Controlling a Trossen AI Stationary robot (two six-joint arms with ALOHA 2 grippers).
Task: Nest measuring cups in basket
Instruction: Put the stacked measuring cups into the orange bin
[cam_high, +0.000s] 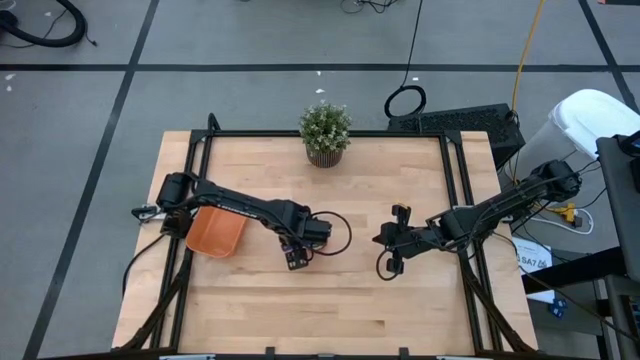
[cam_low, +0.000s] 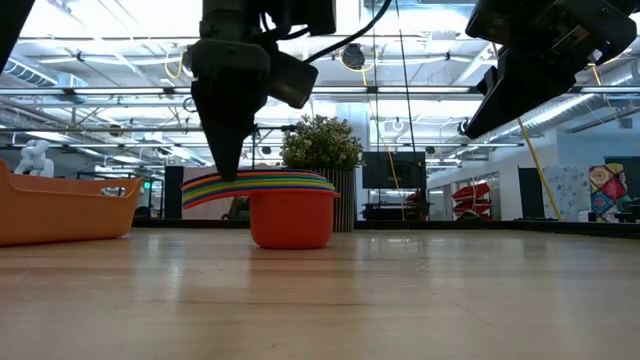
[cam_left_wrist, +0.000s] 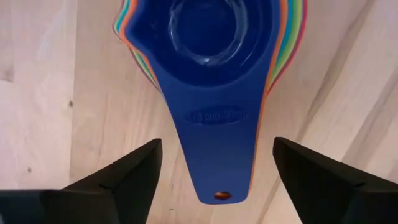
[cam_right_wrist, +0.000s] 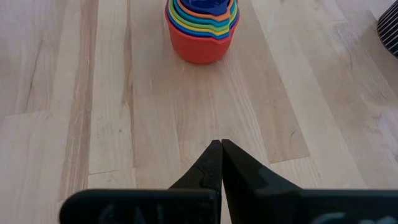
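The measuring cups (cam_right_wrist: 201, 28) stood nested in one stack on the wooden worktop (cam_high: 330, 290), near its middle and slightly toward the left edge, the red cup outermost on the wood and the dark blue cup (cam_left_wrist: 219, 68) innermost on top, its flat handle pointing toward the left wrist camera. The stack was not in the orange basket (cam_high: 215, 232), which sat well apart near the left edge of the worktop, partly under the left arm. The left arm reached from the left edge across the basket toward the middle, wrist bent downward, so that the left gripper (cam_left_wrist: 214, 171) hung directly over the handles of the stack. Its fingers (cam_left_wrist: 127, 174) were spread wide, one on each side of the dark blue handle, touching neither side. In the low view it pointed down at the fanned handles. The right arm stretched in from the right edge, and the right gripper (cam_right_wrist: 221, 158) was held above bare wood right of the stack, its fingers pressed together on nothing. A potted plant (cam_high: 325, 132) stood at the middle of the far edge.
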